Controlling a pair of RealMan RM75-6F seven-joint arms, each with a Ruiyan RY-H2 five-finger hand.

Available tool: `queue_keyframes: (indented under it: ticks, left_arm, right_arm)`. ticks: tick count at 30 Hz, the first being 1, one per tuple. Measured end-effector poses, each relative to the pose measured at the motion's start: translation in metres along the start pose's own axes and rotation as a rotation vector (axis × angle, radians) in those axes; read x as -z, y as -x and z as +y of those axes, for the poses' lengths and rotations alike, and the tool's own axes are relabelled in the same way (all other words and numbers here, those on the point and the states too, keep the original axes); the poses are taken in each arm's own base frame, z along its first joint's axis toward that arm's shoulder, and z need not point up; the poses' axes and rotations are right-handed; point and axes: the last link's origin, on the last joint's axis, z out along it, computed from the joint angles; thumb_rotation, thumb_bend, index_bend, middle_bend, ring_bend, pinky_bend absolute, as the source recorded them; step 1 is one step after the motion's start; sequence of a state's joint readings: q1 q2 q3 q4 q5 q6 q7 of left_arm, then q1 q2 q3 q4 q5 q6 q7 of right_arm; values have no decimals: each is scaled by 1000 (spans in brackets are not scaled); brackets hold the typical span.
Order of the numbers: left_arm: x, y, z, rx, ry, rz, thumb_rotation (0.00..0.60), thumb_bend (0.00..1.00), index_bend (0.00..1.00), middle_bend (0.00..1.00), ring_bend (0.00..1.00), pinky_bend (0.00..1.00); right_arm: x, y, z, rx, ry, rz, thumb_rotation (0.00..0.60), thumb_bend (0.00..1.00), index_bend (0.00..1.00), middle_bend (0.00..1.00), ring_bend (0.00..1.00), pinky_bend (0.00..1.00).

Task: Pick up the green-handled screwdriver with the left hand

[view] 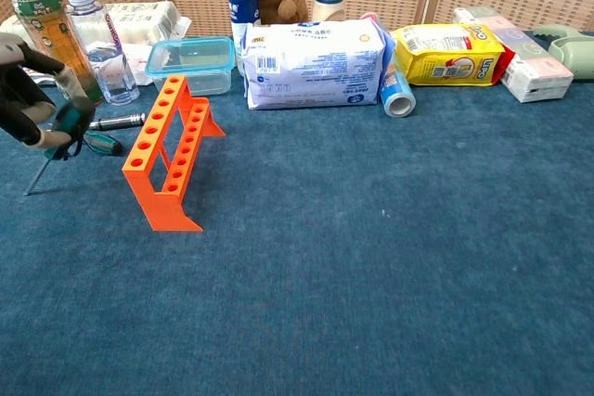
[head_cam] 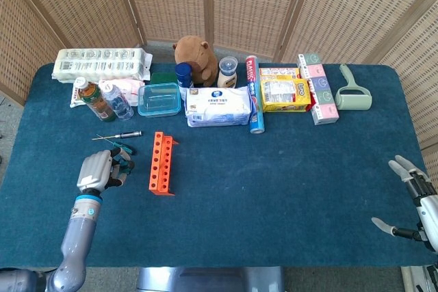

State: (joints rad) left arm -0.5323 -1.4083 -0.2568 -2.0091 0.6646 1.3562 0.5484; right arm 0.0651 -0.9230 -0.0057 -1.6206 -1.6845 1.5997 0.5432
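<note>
The left hand [view: 30, 99] was clenched around the green-handled screwdriver [view: 65, 122], holding it off the blue bench [head_cam: 274, 182], with the thin shaft slanting down toward seven o'clock in the chest view and its tip near the cloth. In the head view that hand [head_cam: 96, 170] hung at about nine o'clock from the orange rack [head_cam: 160, 163], a short gap apart from it. A second screwdriver [view: 104, 143] with a green grip lay flat on the bench just beside the held one, and a dark-handled driver [head_cam: 122, 135] lay a little farther back, toward twelve o'clock from the hand. Behind those stood a tea bottle [head_cam: 93, 98] and a water bottle [head_cam: 117, 101] side by side, next to a clear lidded box [head_cam: 159, 99]. Along the far edge sat an egg carton [head_cam: 101, 63], a brown plush toy [head_cam: 195, 55], a pack of wipes [head_cam: 219, 106], a yellow packet [head_cam: 283, 94] and a lint roller [head_cam: 352, 91]. The right hand [head_cam: 416, 203] rested at the bench's four o'clock corner, released, fingers spread and grasping nothing, well apart from everything else.
</note>
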Motion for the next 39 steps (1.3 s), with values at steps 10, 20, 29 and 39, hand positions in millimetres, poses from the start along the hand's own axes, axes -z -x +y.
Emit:
queue_keyframes:
  ticks: [10, 20, 29, 39]
  left_arm:
    - [21, -28, 5, -12, 26, 46, 600, 522, 513, 875, 918, 961]
    - [40, -57, 6, 1, 43, 94, 600, 522, 513, 875, 918, 962]
    - [58, -78, 12, 82, 115, 109, 600, 517, 513, 875, 918, 961]
    - [73, -88, 15, 155, 286, 74, 600, 516, 513, 875, 918, 962]
  right_arm:
    - [1, 0, 0, 0, 1, 3, 600, 0, 0, 29, 0, 0]
    - [1, 1, -1, 7, 2, 0, 600, 0, 0, 29, 0, 0]
    - [1, 2, -1, 12, 3, -2, 600, 0, 0, 29, 0, 0]
    - [1, 4, -2, 17, 3, -7, 600, 0, 0, 29, 0, 0]
